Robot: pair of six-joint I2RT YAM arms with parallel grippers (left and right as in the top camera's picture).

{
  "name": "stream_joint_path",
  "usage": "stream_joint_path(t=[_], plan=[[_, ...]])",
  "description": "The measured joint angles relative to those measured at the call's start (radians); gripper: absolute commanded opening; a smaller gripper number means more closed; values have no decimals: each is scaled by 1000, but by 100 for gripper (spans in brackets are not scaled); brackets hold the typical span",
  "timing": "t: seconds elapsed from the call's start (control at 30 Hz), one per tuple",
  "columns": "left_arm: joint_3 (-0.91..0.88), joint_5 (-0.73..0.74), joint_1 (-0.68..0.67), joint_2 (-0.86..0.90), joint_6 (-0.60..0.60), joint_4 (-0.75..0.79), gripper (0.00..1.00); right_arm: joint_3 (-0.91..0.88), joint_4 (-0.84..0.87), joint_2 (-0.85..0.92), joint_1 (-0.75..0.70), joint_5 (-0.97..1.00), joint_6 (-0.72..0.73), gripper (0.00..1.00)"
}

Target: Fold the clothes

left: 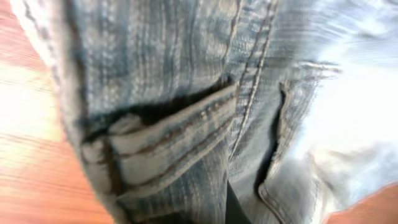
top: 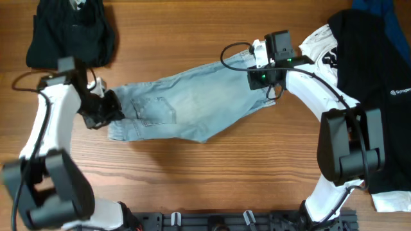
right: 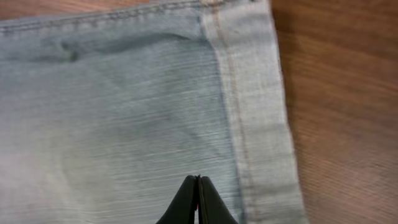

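The blue shorts (top: 192, 106) lie mid-frame on the table (top: 192, 38), their long side running from lower left to upper right. The right pincer (right: 199, 182) is pressed shut by the leg hem. The left pincer (top: 103, 110) sits at the other end, and it grips the shorts.
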Motion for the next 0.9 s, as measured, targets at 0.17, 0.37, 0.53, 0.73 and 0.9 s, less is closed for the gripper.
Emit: stream_joint_path(t=[0.17, 0.37, 0.53, 0.73, 0.9], plan=[[93, -20, 0, -116, 32, -81, 4, -106, 93, 0, 20, -24, 58, 4], [227, 15, -52, -117, 19, -65, 5, -212, 219, -14, 17, -81, 130, 5], [237, 34, -325, -35, -149, 166, 13, -225, 238, -18, 11, -103, 170, 4], [236, 96, -584, 186, -303, 511, 59, -229, 240, -18, 11, -115, 189, 4], [238, 123, -689, 197, -342, 649, 100, -247, 270, -18, 10, -154, 231, 4]])
